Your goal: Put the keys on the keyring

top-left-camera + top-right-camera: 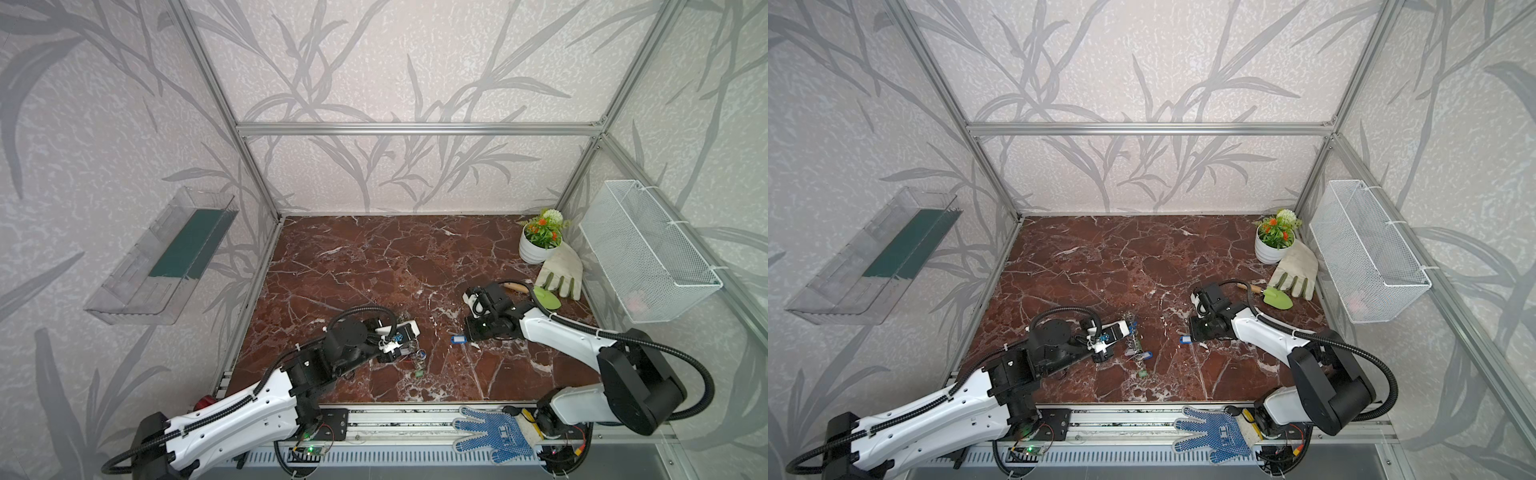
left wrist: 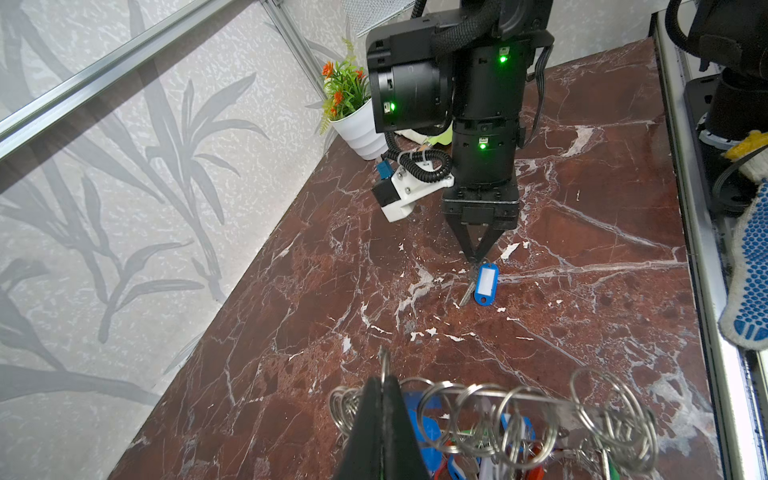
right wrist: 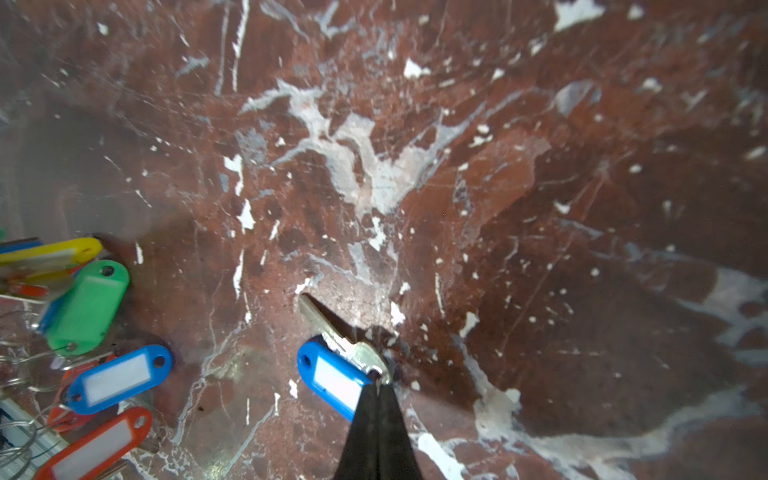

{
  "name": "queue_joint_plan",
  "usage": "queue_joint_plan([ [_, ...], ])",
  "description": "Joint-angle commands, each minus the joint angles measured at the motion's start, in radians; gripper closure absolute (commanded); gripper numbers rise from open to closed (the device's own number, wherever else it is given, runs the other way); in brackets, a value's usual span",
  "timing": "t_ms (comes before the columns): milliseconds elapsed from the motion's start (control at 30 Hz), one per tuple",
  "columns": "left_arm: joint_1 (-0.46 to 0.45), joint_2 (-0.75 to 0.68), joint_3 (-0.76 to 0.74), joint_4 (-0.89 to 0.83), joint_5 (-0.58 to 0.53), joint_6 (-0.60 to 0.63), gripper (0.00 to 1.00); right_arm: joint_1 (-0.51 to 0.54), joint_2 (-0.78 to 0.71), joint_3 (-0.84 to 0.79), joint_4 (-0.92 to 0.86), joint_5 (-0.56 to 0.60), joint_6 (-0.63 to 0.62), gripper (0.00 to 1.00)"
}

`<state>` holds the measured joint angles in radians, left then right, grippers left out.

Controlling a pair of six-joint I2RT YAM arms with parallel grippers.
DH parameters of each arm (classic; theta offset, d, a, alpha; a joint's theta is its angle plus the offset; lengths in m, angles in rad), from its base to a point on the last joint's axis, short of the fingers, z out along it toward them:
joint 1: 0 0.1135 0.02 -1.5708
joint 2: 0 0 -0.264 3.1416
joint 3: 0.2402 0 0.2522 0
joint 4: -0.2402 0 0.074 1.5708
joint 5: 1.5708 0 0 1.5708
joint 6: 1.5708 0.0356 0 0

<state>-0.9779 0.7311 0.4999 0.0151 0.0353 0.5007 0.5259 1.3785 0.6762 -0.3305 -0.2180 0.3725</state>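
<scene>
pinching the blue-tagged small silver key [image 3: 336, 331] on the red marble [image 3: 540, 208] right of centre with the closed right gripper [image 3: 376, 380] and clamping the grey metal keyring [image 2: 540, 401] further left in the closed left gripper [image 2: 383, 380]

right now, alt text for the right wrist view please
The right arm's black fingers are closed at the head of a silver key with a blue tag, on a red marble table. A cluster of yellow, green, blue and red tagged keys sits at one edge.
</scene>
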Motion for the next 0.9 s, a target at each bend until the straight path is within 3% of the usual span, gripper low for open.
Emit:
queue_joint_plan([
  [0, -0.004, -0.016, -0.001, 0.071, 0.014, -0.002, 1.00, 0.006, -0.056, -0.034, 0.096, 0.005, 0.022, 1.00],
  [400, -0.004, -0.015, -0.001, 0.071, 0.013, -0.001, 1.00, 0.008, 0.024, -0.193, 0.567, 0.091, 0.062, 1.00],
  [700, -0.004, -0.012, 0.000, 0.072, 0.018, -0.001, 1.00, 0.017, 0.060, -0.288, 0.770, 0.130, 0.062, 1.00],
  [867, -0.004, -0.013, 0.000, 0.068, 0.020, -0.001, 1.00, 0.024, 0.017, -0.314, 0.761, 0.111, 0.062, 1.00],
])
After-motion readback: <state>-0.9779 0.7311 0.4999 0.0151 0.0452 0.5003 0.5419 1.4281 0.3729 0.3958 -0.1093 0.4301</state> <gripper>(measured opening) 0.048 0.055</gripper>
